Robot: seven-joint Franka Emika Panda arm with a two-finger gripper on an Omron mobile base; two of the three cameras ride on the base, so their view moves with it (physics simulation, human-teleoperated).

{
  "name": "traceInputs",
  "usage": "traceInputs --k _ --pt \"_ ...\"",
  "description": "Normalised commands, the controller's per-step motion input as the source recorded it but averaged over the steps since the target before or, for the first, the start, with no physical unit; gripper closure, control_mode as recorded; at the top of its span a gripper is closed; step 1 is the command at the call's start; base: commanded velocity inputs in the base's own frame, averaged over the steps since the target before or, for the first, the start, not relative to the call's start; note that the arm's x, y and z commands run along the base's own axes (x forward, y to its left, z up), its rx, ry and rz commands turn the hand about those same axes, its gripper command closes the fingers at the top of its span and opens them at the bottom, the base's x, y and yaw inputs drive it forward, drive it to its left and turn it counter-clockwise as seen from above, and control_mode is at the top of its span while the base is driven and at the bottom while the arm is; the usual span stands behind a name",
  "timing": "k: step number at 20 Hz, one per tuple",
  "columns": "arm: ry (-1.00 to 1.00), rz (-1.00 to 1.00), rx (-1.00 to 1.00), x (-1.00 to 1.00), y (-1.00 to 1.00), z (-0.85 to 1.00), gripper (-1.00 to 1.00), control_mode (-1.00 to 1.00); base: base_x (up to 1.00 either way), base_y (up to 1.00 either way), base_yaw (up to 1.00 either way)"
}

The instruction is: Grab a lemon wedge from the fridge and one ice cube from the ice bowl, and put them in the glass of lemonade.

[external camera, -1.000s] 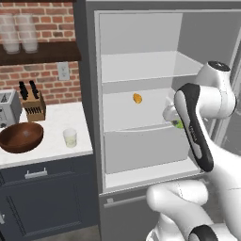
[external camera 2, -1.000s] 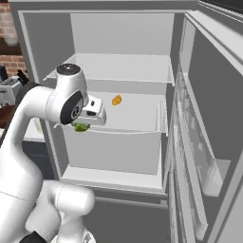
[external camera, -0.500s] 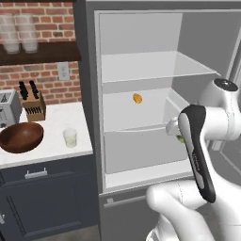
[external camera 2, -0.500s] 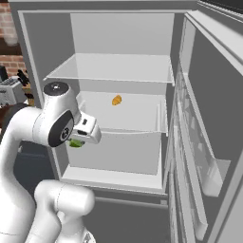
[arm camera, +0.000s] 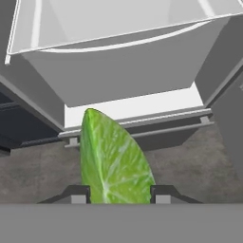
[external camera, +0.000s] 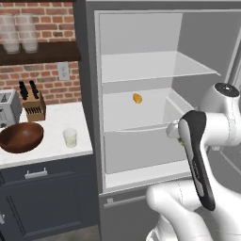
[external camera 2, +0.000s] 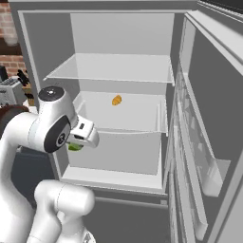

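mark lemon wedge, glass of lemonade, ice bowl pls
lemon wedge (arm camera: pixel 114 159): hand view, middle of its green cut face, between the finger tips.
glass of lemonade (external camera: pixel 70 138): left base view, its clear side wall, on the counter.
ice bowl (external camera: pixel 21 137): left base view, its dark brown inner surface.

You're looking at a bright green lemon wedge (arm camera: pixel 114 159) streaked with pale whitish veins, between two dark fingertips (arm camera: pixel 79 193). Behind it, the tall dark grey fridge (external camera: pixel 88 117) shows a pale white-grey interior, with a small orange-yellow piece (external camera: pixel 137 98) on the middle shelf. On the white counter (external camera: pixel 52 141), the round wooden bowl (external camera: pixel 20 137) is dark brown, and the clear tumbler (external camera: pixel 70 138) holds pale yellowish-white liquid.
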Motion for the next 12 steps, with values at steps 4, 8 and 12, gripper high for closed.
traceInputs --k 4,8,12 --pt "0.0 0.0 0.0 -0.13 0.0 0.0 1.0 1.0 -0.72 0.28 0.02" --pt "0.0 0.0 0.0 0.0 0.0 0.0 1.0 1.0 -0.57 0.89 0.01" --pt "0.0 0.0 0.0 0.0 0.0 0.0 1.0 1.0 -0.13 1.0 0.0"
